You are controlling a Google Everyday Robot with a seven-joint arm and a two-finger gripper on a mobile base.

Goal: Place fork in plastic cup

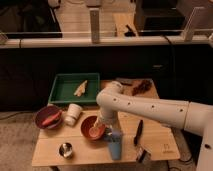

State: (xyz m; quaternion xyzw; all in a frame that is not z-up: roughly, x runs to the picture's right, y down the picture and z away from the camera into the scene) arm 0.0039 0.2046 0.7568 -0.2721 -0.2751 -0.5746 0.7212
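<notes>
The tall blue plastic cup [115,147] stands upright near the front edge of the wooden table [160,137]. My gripper [110,133] hangs at the end of the white arm [145,107], right above the cup's rim and touching or nearly touching it. I cannot make out the fork; it may be hidden by the gripper or the cup.
A red-brown bowl [92,128] sits just left of the cup. Further left are a cream-white cup [73,114] and a dark bowl [48,116] holding something red. A small metal cup [65,149] stands front left. A green tray [67,92] is behind. A dark utensil [138,132] lies to the right.
</notes>
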